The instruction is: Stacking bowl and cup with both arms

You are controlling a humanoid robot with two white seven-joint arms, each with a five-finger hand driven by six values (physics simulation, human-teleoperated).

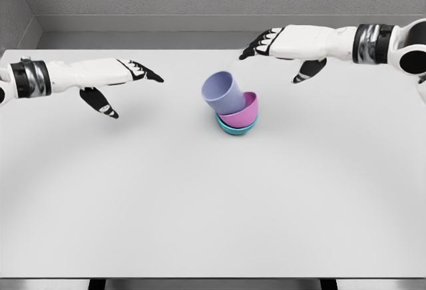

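While both hands hover — left hand (pixel 123 77), right hand (pixel 283 47) — fingers spread.

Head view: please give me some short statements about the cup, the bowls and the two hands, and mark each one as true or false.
1. The lavender cup stands upright on the table, apart from the bowls. False: it is tilted and rests in the pink bowl.
2. The pink bowl sits in the teal bowl. True.
3. The left hand grasps the cup. False: it is open and apart from the stack.
4. The right hand holds nothing. True.
5. The stack lies between the two hands. True.
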